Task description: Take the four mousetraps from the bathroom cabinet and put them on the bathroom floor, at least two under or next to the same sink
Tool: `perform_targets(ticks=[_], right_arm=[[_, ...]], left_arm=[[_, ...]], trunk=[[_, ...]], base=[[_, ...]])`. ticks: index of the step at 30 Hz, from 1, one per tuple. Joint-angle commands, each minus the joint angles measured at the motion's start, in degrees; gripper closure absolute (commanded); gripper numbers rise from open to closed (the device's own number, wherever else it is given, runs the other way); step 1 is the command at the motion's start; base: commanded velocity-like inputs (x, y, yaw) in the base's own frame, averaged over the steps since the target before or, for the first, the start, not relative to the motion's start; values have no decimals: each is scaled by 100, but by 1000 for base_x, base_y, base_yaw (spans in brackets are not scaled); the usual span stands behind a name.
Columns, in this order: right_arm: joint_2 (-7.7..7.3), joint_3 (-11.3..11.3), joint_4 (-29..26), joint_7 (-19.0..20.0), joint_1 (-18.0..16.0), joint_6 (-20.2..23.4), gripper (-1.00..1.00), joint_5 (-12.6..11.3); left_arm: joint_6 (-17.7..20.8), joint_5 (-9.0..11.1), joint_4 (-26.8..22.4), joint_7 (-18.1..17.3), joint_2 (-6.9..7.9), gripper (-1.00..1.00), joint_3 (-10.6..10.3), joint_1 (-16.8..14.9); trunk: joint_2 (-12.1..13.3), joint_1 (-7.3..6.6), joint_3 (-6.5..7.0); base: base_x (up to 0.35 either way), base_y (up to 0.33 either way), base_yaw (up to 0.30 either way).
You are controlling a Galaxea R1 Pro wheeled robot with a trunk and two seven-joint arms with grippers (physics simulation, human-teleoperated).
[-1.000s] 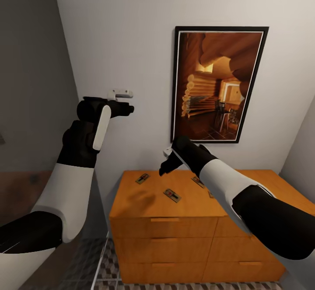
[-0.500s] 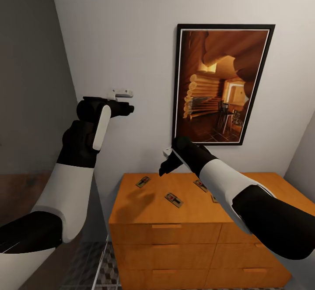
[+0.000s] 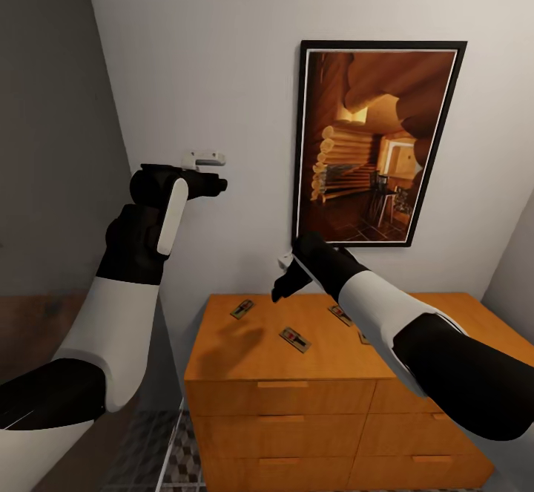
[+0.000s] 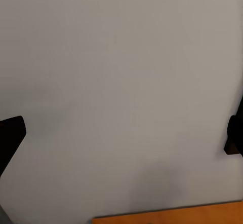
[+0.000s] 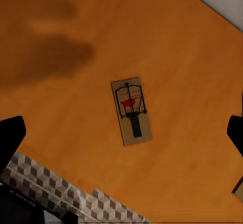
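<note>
The right claw (image 3: 282, 284) hangs spread wide and empty above the cabinet (image 3: 222, 343) at lower centre of the head view. One mousetrap (image 5: 131, 111) lies flat below it, midway between its fingertips, apart from them: a tan board with black wire and a red tab. The left claw (image 3: 211, 184), raised at centre left, is also wide open and empty.

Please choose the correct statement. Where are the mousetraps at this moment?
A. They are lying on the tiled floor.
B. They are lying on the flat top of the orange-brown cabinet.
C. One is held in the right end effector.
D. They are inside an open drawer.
B. The mousetraps lie flat on top of the cabinet; the right end effector hangs above them with its jaws apart and empty, and the drawers are closed.
</note>
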Motion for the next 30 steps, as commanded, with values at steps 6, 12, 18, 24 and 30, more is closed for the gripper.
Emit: perform_targets(ticks=[6, 12, 18, 24, 30], right_arm=[[0, 19, 168, 27, -5, 16, -100, -4], [0, 19, 257, 61, -5, 16, -100, -6], [0, 21, 294, 131, -5, 16, -100, -7], [0, 22, 307, 211, -5, 16, -100, -7], [0, 17, 314, 263, -5, 16, -100, -7]], left_arm=[[19, 59, -10, 55, 1, -100, -4, -2], [19, 62, -9, 55, 1, -100, -4, -2], [19, 64, -7, 55, 1, -100, -3, 2], [19, 67, -26, 55, 1, -100, 1, 5], [19, 67, -58, 55, 4, -100, 3, 6]], trunk=[[-5, 2, -3], [-5, 2, -3], [-5, 2, -3], [-5, 2, -3], [-5, 2, -3]], base=[[2, 0, 0], [0, 0, 0], [0, 0, 0], [0, 0, 0], [0, 0, 0]])
